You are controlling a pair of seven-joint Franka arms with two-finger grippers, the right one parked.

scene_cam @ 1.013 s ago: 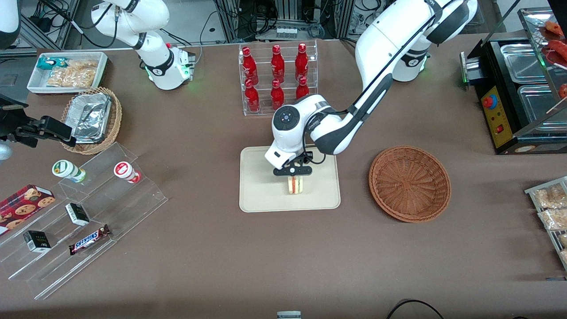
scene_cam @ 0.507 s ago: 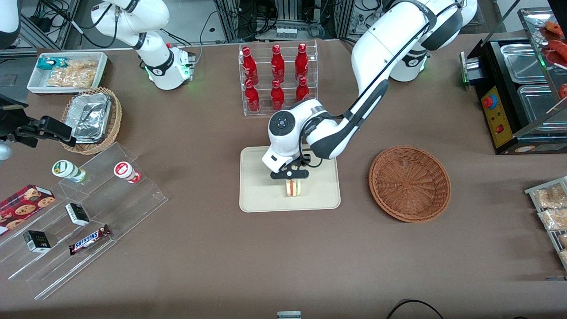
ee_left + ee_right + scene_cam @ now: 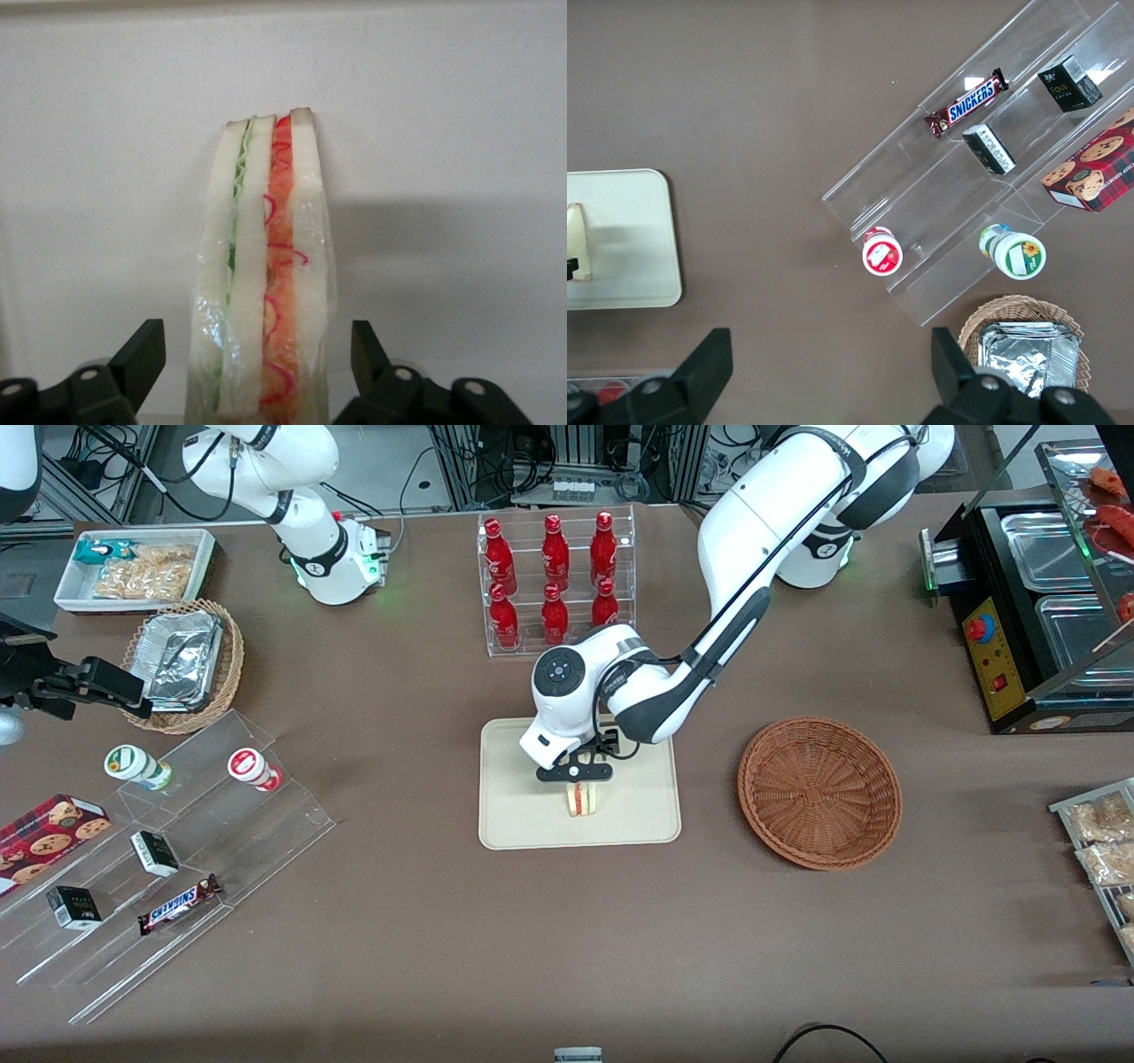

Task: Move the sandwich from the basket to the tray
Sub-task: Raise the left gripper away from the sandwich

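Sandwich [image 3: 266, 274] upright on tray [image 3: 523, 815], basket [image 3: 819, 791] empty; tool [image 3: 257, 363] fingers spread either side, not touching; best: lift straight up, avoid brushing wrap and tipping wedge

You can read one brand only: "SNICKERS" on the chocolate bar [image 3: 178, 904] lying on the clear acrylic step shelf [image 3: 266, 841]. Other packaging print is too small for you to read.
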